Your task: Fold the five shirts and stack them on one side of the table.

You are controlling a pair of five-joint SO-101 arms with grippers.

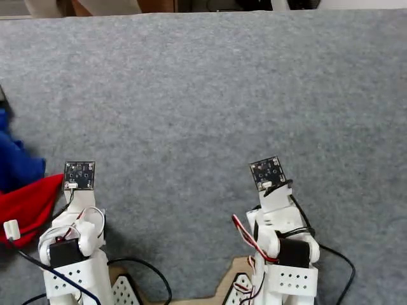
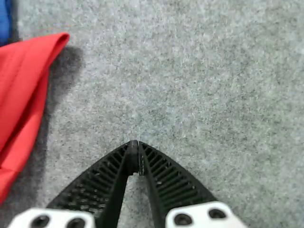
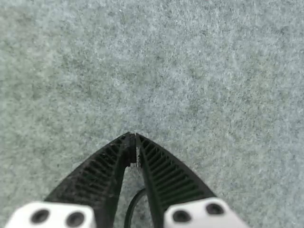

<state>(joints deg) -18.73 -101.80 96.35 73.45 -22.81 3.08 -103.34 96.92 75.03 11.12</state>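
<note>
A red shirt (image 1: 28, 203) lies bunched at the table's left edge, with a blue shirt (image 1: 16, 162) just behind it. The red shirt (image 2: 23, 95) also lies beside my left gripper (image 2: 133, 145), apart from it, and a strip of the blue shirt (image 2: 4, 21) sits at the corner. My left gripper is shut with nothing in it, over bare grey felt. My right gripper (image 3: 132, 137) is shut and empty too, over bare felt. Both arms sit folded back at the near edge, the left arm (image 1: 73, 235) next to the red shirt and the right arm (image 1: 276, 235) further right.
Grey felt table cover (image 1: 210, 95) spreads across the whole surface. Black cables (image 1: 146, 270) run by the arm bases at the near edge. A wooden mount (image 1: 235, 270) sits between the bases.
</note>
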